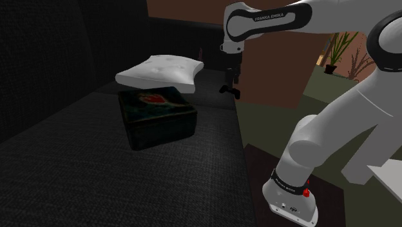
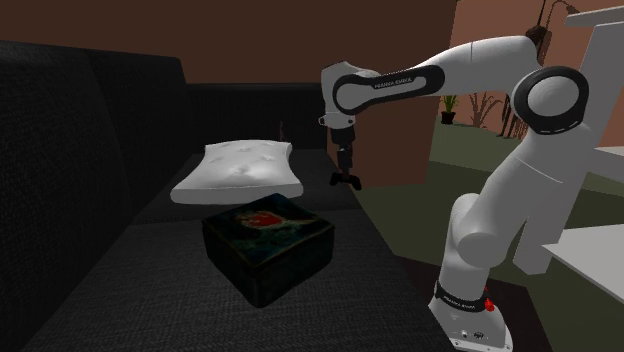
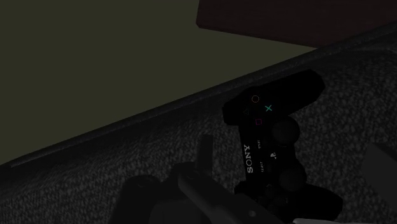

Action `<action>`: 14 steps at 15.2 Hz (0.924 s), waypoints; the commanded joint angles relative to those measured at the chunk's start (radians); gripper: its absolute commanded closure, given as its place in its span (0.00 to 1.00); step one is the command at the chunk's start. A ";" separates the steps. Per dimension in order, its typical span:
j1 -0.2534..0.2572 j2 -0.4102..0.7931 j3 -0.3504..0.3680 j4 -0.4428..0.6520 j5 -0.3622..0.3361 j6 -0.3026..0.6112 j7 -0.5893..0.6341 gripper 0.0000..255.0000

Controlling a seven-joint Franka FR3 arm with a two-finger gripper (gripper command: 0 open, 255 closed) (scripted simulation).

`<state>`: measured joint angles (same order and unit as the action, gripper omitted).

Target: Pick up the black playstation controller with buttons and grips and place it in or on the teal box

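A: What is the biggest thing here?

B: The black sofa (image 1: 96,174). Everything lies on its seat. After it comes the white Franka arm (image 1: 270,19), which reaches from its stand to the seat's edge.

A: And on the seat?

B: A white pillow (image 1: 161,69) lies towards the backrest. Just in front of it stands the box (image 1: 158,119). It is dark, with a teal and red picture on its closed lid.

A: Where is the controller?

B: The black PlayStation controller (image 1: 230,91) is directly under the gripper (image 1: 229,85), near the seat's edge and well apart from the box, on the shoulder view's right of it. In the wrist view it is very close, with its SONY lettering and coloured button marks readable.

A: How do the jaws stand?

B: Not yet closed on the controller's body, as far as the dim pictures allow. It seems to lie on the fabric, but I cannot tell this surely.

A: So which step is it?

B: I judge the grasp is not yet made and the carrying is still to come. The placing is not yet done.

A: What does the next move ask?

B: To get the jaws around the controller and close on it, then to travel towards the shoulder view's left until the controller is over the lid, high enough to pass the box's near wall. Then to lower and release on the bare lid, away from the pillow's front edge.
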<state>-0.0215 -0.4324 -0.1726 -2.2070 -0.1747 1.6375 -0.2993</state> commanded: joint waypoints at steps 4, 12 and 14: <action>0.000 0.000 0.000 0.000 0.000 0.000 0.000 1.00; 0.000 0.000 0.000 0.000 0.000 0.000 0.000 1.00; 0.000 0.000 0.002 0.027 0.001 -0.026 -0.003 1.00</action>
<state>-0.0212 -0.4334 -0.1709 -2.1873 -0.1737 1.6206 -0.3013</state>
